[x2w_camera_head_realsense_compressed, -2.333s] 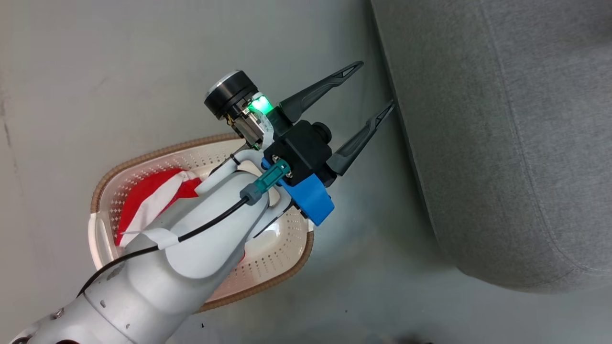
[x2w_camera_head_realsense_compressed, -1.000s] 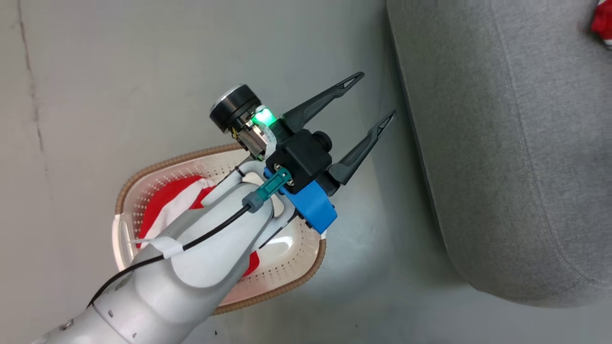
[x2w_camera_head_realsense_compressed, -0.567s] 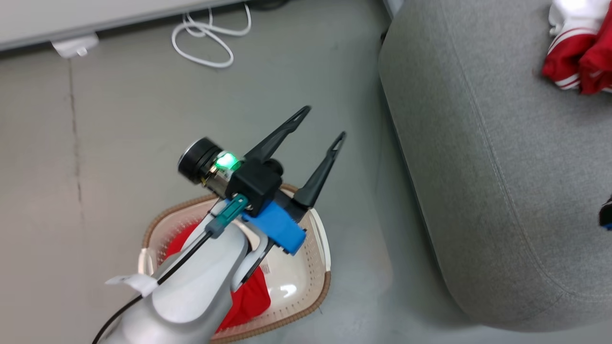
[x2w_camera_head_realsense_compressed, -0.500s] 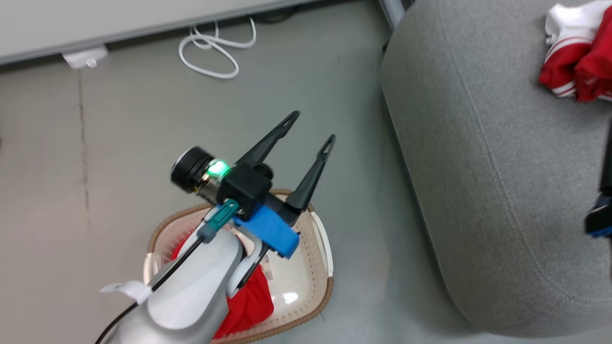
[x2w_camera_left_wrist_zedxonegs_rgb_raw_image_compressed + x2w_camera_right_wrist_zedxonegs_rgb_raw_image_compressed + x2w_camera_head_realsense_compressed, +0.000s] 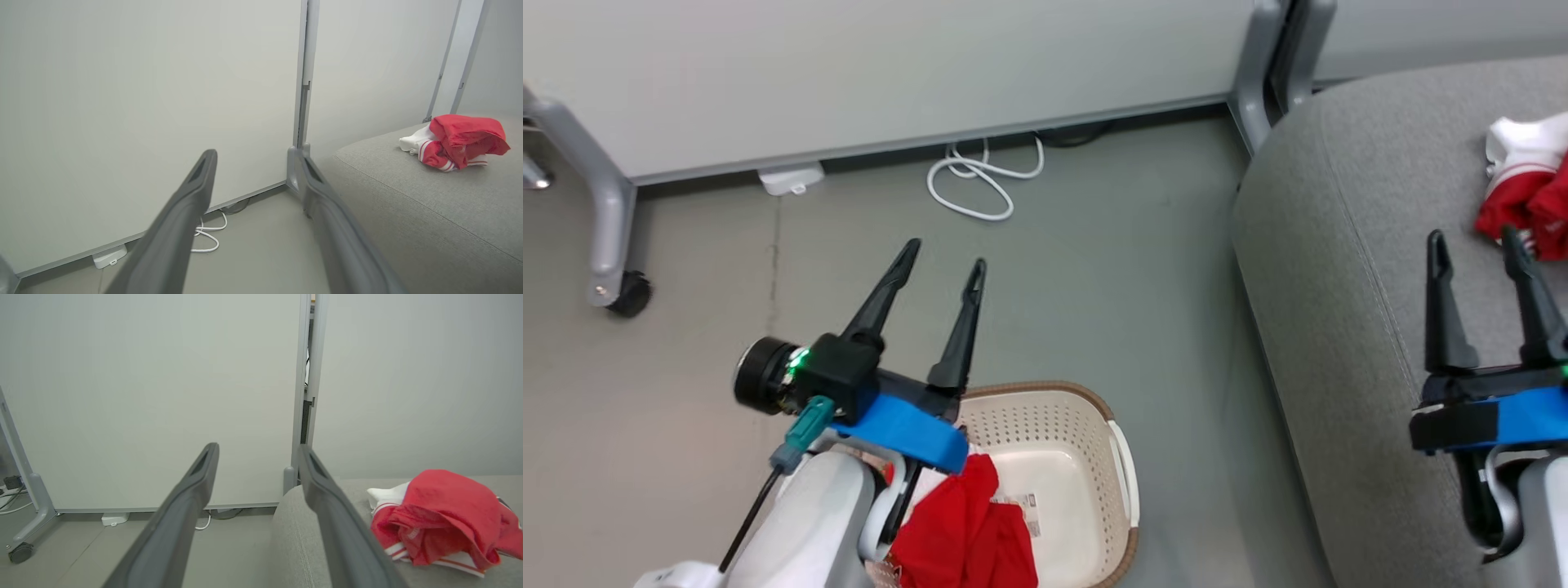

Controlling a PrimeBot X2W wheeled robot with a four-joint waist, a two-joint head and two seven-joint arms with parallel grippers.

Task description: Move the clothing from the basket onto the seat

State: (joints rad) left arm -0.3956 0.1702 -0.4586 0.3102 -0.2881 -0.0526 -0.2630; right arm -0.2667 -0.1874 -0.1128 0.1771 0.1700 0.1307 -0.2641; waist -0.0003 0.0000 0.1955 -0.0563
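From the head view, the left gripper (image 5: 946, 255) is hanging over the grey floor (image 5: 1094, 269). Its two dark fingers are standing wide apart and are holding nothing, and they are pointing toward the partition wall (image 5: 890, 73). Just behind its blue base, the basket (image 5: 1045, 390) is standing on the floor. Its long axis is lying across the gripper's pointing direction, and its handle end is facing the seat (image 5: 1339, 269). A red garment (image 5: 968, 531) is lying bunched inside the basket, on the side close under the left wrist. A white cable (image 5: 980, 175) is lying ahead of the fingertips, by the wall.

The right gripper (image 5: 1472, 237) is hovering above the seat, also spread wide and empty, pointing the same way. A red-and-white heap (image 5: 1523, 192) is lying on the seat at its right fingertip; I cannot tell if they are touching.

In the left wrist view, the left gripper (image 5: 257, 155) is showing a wide gap with only wall and floor in it. The red-and-white heap (image 5: 457, 139) is resting on the seat (image 5: 408, 200), well to the right of the fingers. It is lying wider than it is high, with its white end pointing back toward the gripper.

In the right wrist view, the right gripper (image 5: 257, 448) is open just as wide. The heap (image 5: 441, 514) is sitting just right of the right finger on the seat (image 5: 294, 539), its long axis running across the view.
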